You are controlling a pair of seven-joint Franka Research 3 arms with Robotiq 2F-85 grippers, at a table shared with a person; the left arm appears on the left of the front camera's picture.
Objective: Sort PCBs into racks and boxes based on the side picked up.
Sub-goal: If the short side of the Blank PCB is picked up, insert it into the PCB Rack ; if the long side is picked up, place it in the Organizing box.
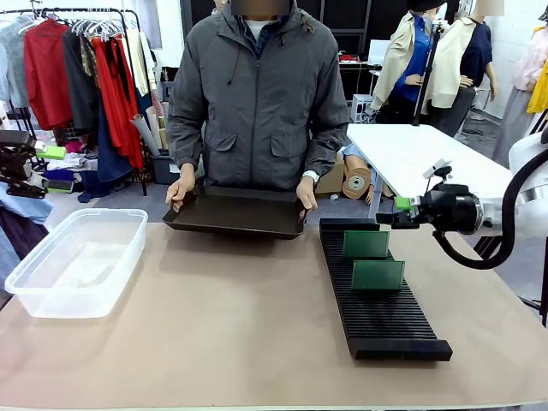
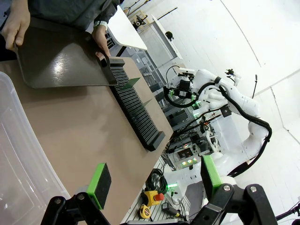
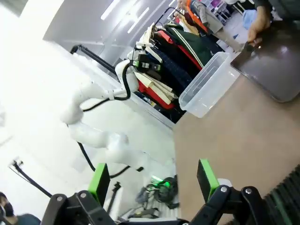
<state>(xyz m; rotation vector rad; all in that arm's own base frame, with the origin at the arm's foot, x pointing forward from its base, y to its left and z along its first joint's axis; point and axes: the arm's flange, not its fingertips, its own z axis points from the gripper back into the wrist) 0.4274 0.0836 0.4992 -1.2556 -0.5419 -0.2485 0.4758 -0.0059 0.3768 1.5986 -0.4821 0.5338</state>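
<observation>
Two green PCBs (image 1: 366,244) (image 1: 378,276) stand upright in the slots of the long black rack (image 1: 377,318) on the right of the table. In the left wrist view the rack (image 2: 136,115) shows with the boards as thin green slivers (image 2: 132,83). My right gripper (image 1: 396,211) hovers open and empty just right of the rack's far end, above table height; in its wrist view (image 3: 152,180) the pads are wide apart. My left gripper (image 2: 154,180) is open and empty at the table's left side, by the clear tub (image 1: 77,257).
A person at the far side holds a dark shallow tray (image 1: 235,214) by both ends, tilted at the table edge. The tub (image 2: 18,154) holds nothing. Bare brown tabletop (image 1: 223,317) lies between the tub and the rack. A white table (image 1: 411,154) stands behind on the right.
</observation>
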